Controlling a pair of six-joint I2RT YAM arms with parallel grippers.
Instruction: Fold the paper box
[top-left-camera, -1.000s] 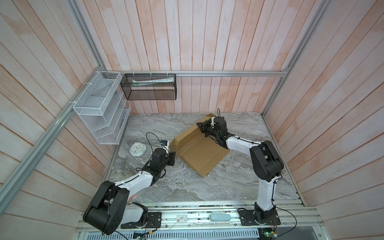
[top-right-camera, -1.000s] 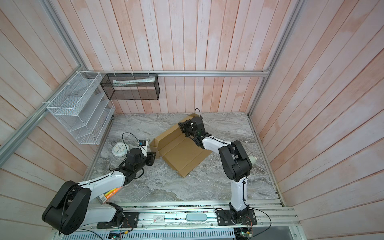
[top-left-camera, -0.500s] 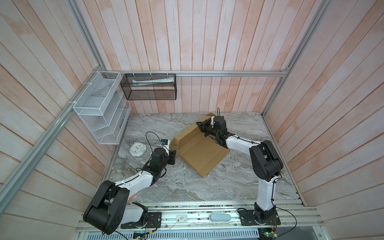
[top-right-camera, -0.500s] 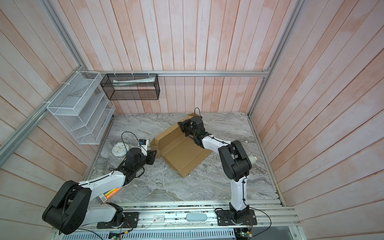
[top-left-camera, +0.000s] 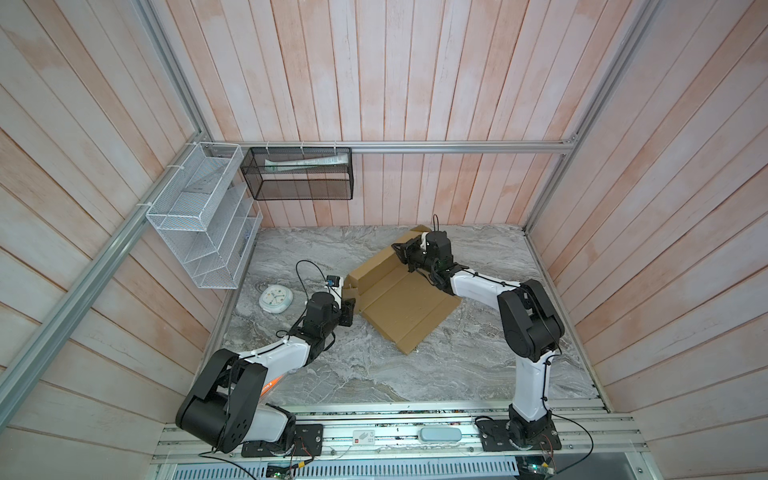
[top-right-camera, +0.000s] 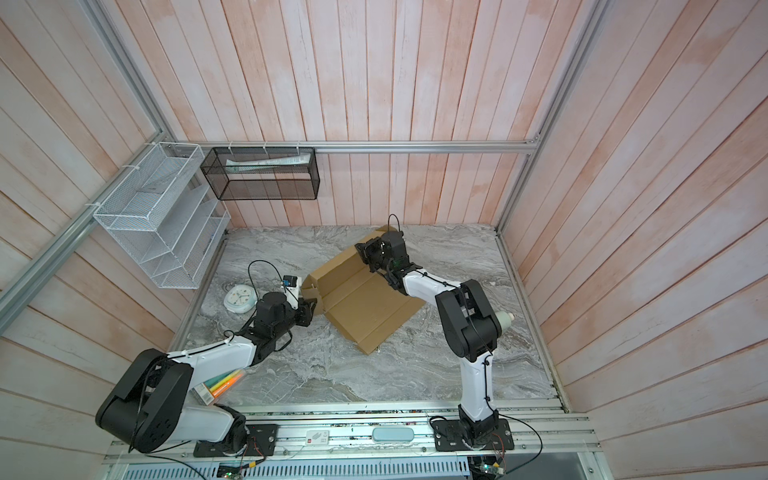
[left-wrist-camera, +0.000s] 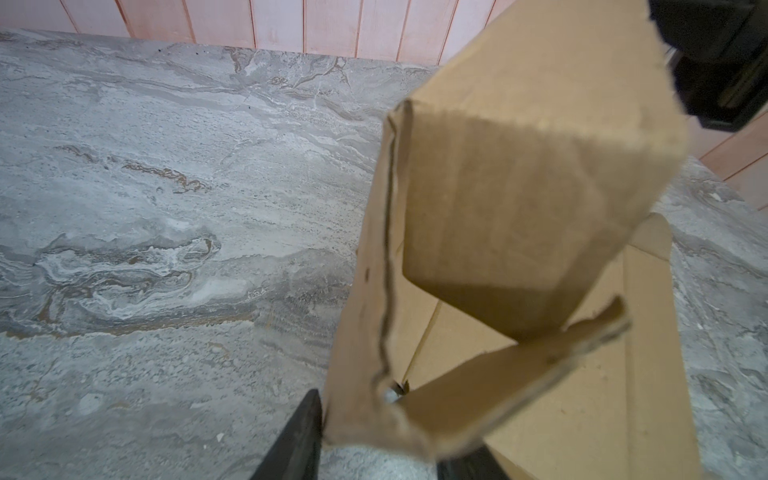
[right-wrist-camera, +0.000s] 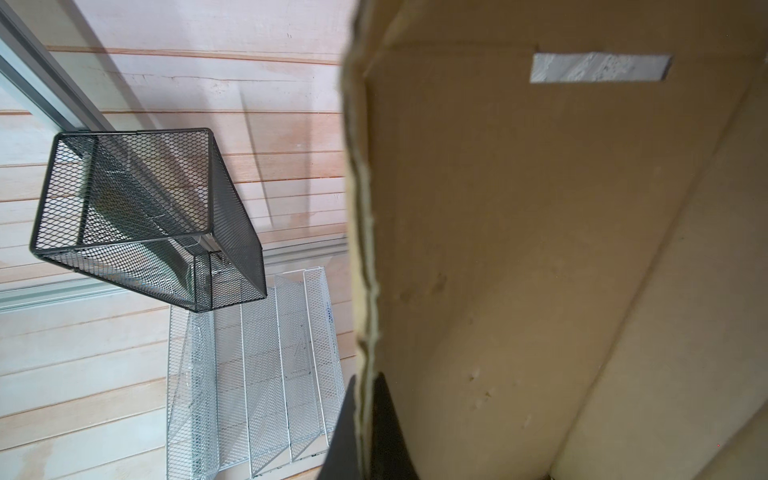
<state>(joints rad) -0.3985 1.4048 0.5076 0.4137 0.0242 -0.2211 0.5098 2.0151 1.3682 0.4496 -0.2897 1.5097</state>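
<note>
We grip the light, creasable brown cardboard paper box (top-left-camera: 405, 309): right gripper (top-left-camera: 401, 251) pinching its twelve-o'clock wall, left gripper (top-left-camera: 350, 306) still open around its nine-o'clock flap.

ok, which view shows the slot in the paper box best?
Right wrist: the slot is close up, its full outline clear. Both top views show the paper box, slot too small to tell. Left wrist: only flaps.

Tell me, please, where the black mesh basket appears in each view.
In a top view: black mesh basket on the back wall, left of centre.
In a top view: the same.
Right wrist: basket beside the paper box.
Left wrist: not in it.
Shared landmark: the paper box.
</note>
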